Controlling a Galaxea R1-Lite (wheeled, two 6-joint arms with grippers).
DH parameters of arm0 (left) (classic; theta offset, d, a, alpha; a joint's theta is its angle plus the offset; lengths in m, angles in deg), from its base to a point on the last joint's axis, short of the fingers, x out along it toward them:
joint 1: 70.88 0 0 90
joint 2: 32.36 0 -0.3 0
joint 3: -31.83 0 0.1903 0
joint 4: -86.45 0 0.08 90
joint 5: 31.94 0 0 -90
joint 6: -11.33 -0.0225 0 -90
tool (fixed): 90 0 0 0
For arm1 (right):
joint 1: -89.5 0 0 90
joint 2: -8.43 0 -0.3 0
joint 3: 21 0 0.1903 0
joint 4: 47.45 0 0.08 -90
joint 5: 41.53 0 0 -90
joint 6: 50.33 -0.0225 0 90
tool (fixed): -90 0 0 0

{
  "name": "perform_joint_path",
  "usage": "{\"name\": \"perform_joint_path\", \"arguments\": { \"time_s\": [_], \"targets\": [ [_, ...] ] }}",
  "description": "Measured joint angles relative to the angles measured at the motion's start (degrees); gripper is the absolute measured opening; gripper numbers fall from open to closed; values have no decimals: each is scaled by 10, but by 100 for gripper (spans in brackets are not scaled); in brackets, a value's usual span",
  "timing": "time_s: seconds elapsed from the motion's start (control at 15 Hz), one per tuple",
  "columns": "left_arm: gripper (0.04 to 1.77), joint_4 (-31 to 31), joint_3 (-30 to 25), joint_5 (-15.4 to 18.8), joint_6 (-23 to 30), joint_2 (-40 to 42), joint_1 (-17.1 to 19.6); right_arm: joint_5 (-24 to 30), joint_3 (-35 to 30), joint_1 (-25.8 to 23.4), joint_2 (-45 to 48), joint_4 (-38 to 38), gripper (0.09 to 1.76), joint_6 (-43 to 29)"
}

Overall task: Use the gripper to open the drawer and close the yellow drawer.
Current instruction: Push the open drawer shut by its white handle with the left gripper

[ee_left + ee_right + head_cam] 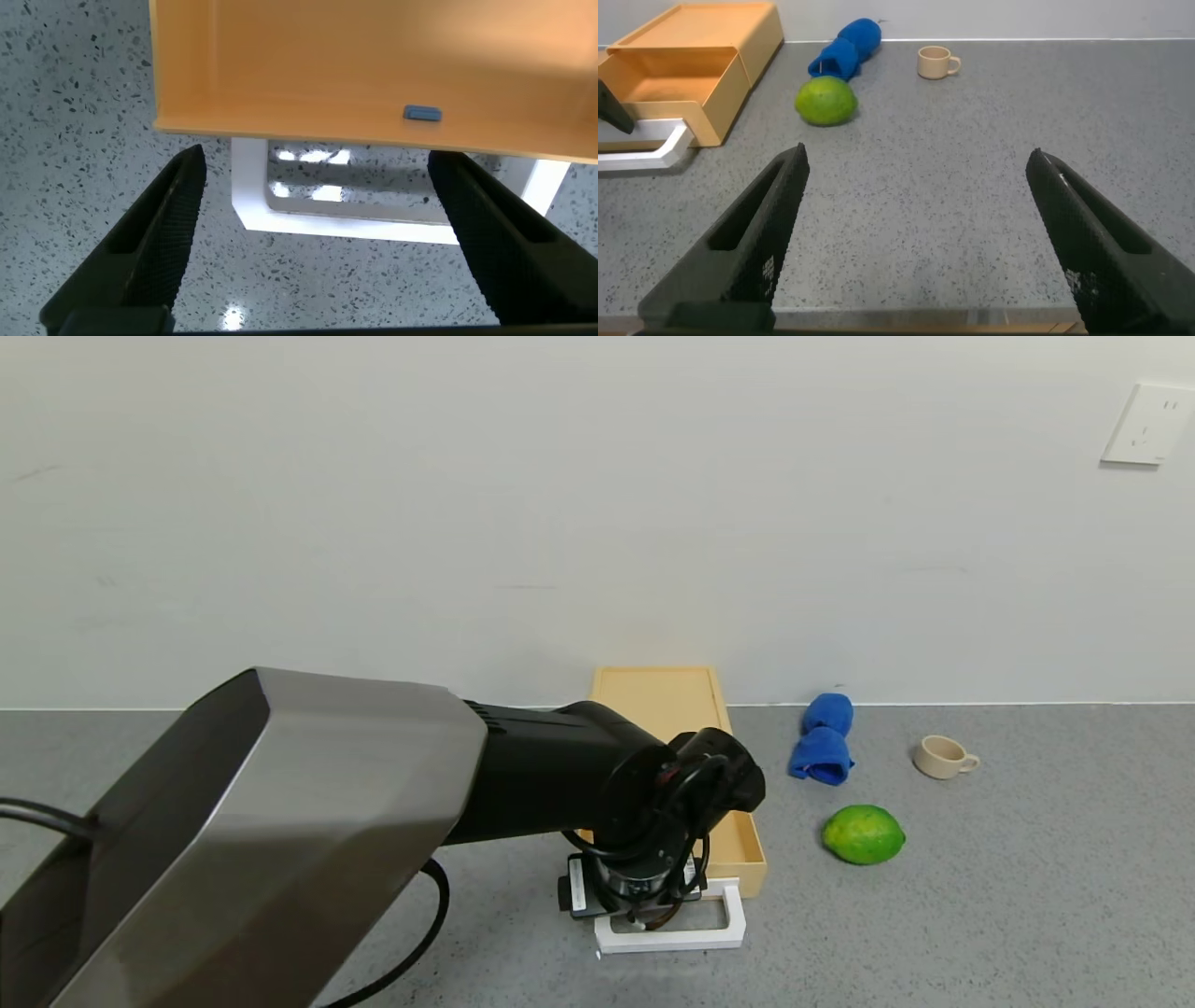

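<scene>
The left gripper [644,919], jaws spread, hovers over the pulled-out drawer's [738,849] white handle [733,919]; the right gripper [915,243] hangs released.

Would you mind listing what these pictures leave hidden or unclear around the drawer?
- Head view: the left gripper and its wrist hide part of the drawer front and white handle.
- Left wrist view: the small blue mark on the drawer is too small to identify.
- Right wrist view: the handle is cut off at the edge.

Your left arm [280,821] has a brushed silver shell, a black wrist looped with black cables, and a white barcode sticker [578,889]; both grippers' jaws are dark, tapered and ribbed.
</scene>
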Motion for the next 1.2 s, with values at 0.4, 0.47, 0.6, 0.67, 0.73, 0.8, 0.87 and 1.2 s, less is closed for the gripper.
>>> {"name": "perform_joint_path", "arguments": {
  "time_s": [0.4, 0.47, 0.6, 0.67, 0.73, 0.8, 0.87, 1.2],
  "targets": [
    [172, -4, 16, -4, -12, -3, 10, 0, 0, 0, 0, 0, 171, 0],
    [172, -3, 18, -7, -17, -5, 10, 0, 0, 0, 0, 0, 171, 0],
    [172, -4, 25, -8, -21, -10, 14, 0, 0, 0, 0, 0, 171, 0],
    [172, -5, 29, -8, -25, -13, 15, 0, 0, 0, 0, 0, 171, 0],
    [172, -1, 33, -9, -28, -15, 17, 0, 0, 0, 0, 0, 171, 0],
    [172, -2, 35, -9, -31, -18, 19, 0, 0, 0, 0, 0, 171, 0],
    [172, -2, 39, -10, -35, -20, 21, 0, 0, 0, 0, 0, 171, 0],
    [172, 0, 52, -21, -62, -27, 35, 0, 0, 0, 0, 0, 171, 0]
  ]
}}
